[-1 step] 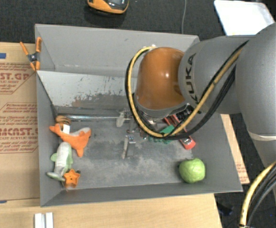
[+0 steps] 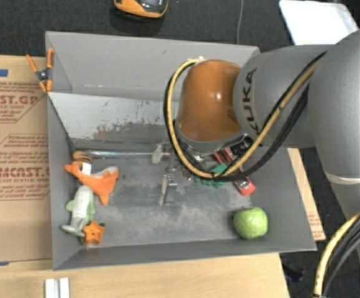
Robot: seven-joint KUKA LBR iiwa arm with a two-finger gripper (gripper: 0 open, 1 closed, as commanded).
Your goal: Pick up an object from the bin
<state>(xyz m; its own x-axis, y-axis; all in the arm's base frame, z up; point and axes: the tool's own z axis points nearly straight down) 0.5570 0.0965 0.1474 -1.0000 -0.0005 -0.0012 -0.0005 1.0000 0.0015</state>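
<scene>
My gripper (image 2: 165, 171) hangs over the middle of the bin floor, its two grey fingers standing apart and open, with nothing between them. To its left lies an orange toy sea animal, a short way off from the fingers. Below that toy, in the bin's front left corner, rests a white and green toy (image 2: 81, 207) with a small orange piece (image 2: 94, 231) at its end. A green apple (image 2: 251, 222) sits near the front right, apart from the gripper.
A small red thing (image 2: 246, 187) peeks out from under the arm, above the apple. The arm with its orange cover and cables covers the bin's right rear part. The bin's sloped walls close in on all sides.
</scene>
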